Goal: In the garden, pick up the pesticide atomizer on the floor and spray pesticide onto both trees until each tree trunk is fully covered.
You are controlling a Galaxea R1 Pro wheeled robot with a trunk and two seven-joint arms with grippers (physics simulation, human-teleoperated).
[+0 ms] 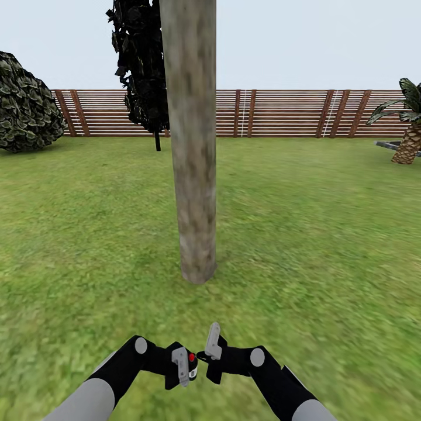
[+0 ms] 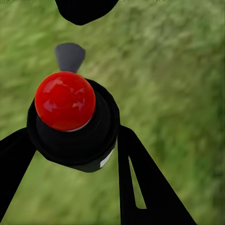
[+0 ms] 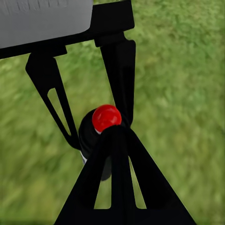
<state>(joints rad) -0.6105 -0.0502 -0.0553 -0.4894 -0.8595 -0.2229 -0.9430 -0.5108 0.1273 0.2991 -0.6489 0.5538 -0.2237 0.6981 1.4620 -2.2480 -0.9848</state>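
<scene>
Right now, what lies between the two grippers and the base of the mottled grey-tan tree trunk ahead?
Only bare green grass lawn, seen in the head view, separates the grippers from the mottled grey-tan tree trunk.

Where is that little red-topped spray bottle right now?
The atomizer sits low in the head view, gripped between the left gripper's fingers, just short of the tree trunk.

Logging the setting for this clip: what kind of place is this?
An outdoor fenced garden, by the look of it: a grass lawn, a brown slatted wooden fence along the back, and a thick grey-tan tree trunk straight ahead.
</scene>
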